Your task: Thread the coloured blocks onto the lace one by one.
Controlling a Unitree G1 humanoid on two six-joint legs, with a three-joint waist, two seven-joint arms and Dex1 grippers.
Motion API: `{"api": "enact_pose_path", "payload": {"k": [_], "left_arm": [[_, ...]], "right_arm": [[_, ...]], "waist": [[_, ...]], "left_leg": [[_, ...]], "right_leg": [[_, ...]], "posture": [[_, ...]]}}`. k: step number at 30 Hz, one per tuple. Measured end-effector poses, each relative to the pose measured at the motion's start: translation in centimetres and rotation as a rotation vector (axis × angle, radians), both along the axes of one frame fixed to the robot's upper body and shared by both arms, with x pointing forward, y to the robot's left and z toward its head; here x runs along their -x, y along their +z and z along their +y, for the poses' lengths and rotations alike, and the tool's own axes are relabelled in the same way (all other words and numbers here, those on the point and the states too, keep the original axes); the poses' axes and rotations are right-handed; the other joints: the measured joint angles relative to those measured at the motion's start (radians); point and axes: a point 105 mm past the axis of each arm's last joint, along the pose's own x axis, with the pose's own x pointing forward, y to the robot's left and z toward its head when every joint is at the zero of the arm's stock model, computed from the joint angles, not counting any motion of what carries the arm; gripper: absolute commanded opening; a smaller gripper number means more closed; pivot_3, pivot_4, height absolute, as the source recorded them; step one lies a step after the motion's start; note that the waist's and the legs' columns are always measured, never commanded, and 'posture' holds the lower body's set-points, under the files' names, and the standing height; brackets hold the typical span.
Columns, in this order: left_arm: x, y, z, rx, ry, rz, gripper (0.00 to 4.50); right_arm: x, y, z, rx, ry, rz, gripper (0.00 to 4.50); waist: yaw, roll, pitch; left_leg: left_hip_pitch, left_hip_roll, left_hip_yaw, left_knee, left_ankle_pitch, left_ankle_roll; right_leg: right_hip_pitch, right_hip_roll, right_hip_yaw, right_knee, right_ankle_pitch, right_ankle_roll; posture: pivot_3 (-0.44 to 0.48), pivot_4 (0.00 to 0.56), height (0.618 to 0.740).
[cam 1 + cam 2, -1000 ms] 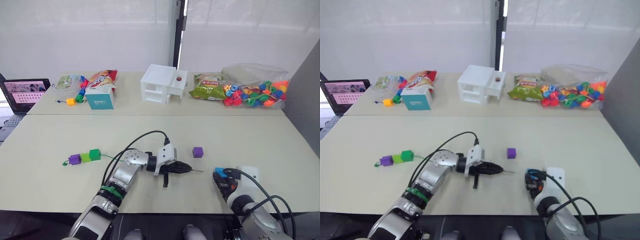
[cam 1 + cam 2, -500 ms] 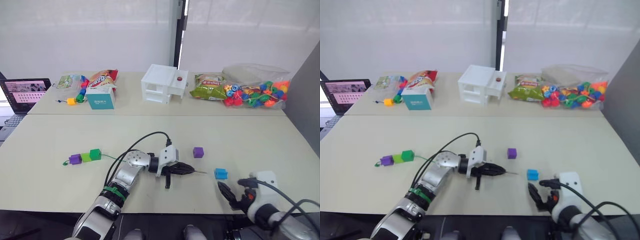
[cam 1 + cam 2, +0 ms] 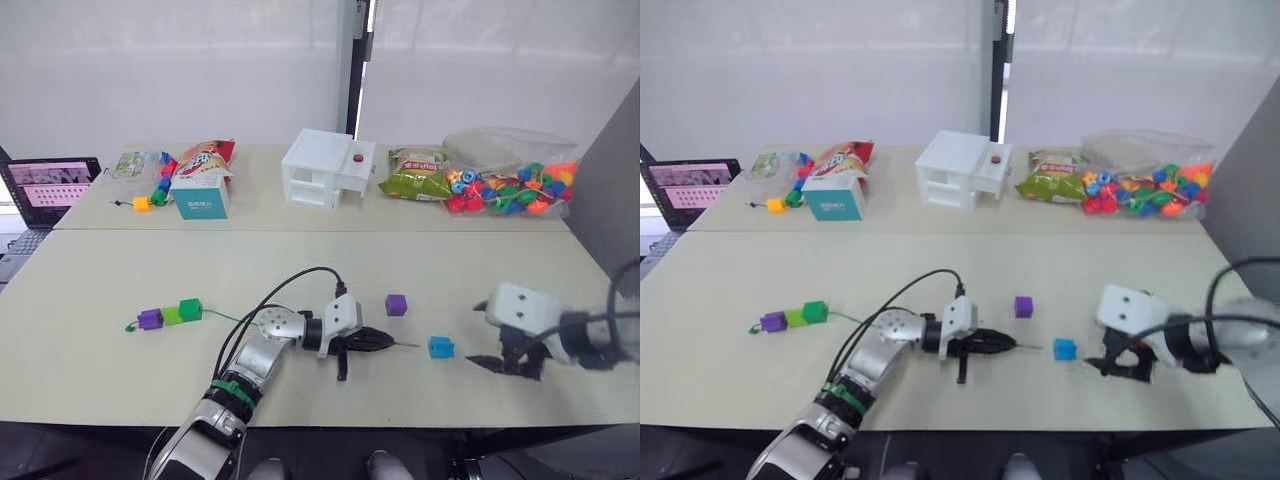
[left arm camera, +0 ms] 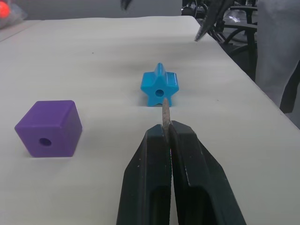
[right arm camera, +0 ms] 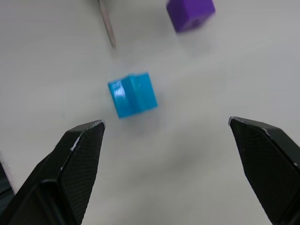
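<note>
Black fingers of the left gripper (image 4: 168,133) were pressed together on the lace's thin dark needle tip (image 4: 165,114), which pointed at the hole of the blue star-shaped block (image 4: 159,86) lying just ahead, not touching it. A loose purple block (image 4: 48,128) sat apart to one side of the tip. Behind the gripper the green lace (image 3: 225,317) ran toward the table's left edge, carrying a dark green block (image 3: 190,308), a light green block (image 3: 172,315) and a purple block (image 3: 150,318) strung side by side. The right gripper (image 5: 168,154) hung above the table (image 3: 90,280) with its fingers spread wide, near the blue block and toward the right edge. Along the far edge stood a white box (image 3: 327,166), snack packets (image 3: 412,173) and a bag of round beads (image 3: 510,186).
</note>
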Motion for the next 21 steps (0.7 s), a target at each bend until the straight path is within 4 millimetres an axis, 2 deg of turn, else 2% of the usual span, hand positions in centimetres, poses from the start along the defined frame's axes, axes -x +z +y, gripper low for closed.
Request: {"api": "enact_pose_path", "payload": {"k": [8,14,17,21], "left_arm": [[-0.3,0.1,-0.1,0.005,0.053,-0.010,0.00],[-0.4,0.2,0.0,0.003,0.068,-0.017,0.00],[-0.1,0.0,-0.1,-0.001,0.064,-0.006,0.00],[0.2,-0.3,-0.3,-0.011,0.057,0.011,0.00]], "right_arm": [[-0.9,-2.2,1.4,0.098,0.162,0.174,4.46],[-1.3,-4.3,2.2,0.115,0.182,0.225,4.46],[-1.5,-4.9,1.8,0.155,0.160,0.226,3.64],[-1.6,-5.1,1.3,0.179,0.139,0.232,2.27]], "waist": [[0.005,0.000,0.000],[0.007,0.000,0.000],[0.008,0.001,0.000],[0.007,0.001,0.000]], "left_leg": [[-0.006,-0.002,0.001,0.001,0.000,0.000],[-0.006,-0.002,0.001,0.001,0.000,0.000],[-0.006,-0.003,0.001,0.001,0.000,0.000],[-0.006,-0.003,0.001,0.001,0.000,0.000]], "right_leg": [[-0.009,-0.003,0.000,0.002,0.002,0.002],[-0.009,-0.003,0.000,0.003,0.002,0.002],[-0.009,-0.003,0.000,0.003,0.002,0.002],[-0.009,-0.003,0.000,0.003,0.002,0.002]], "posture": [[0.000,0.150,0.740],[0.000,0.150,0.740],[0.000,0.150,0.740],[0.000,0.150,0.740]]}}
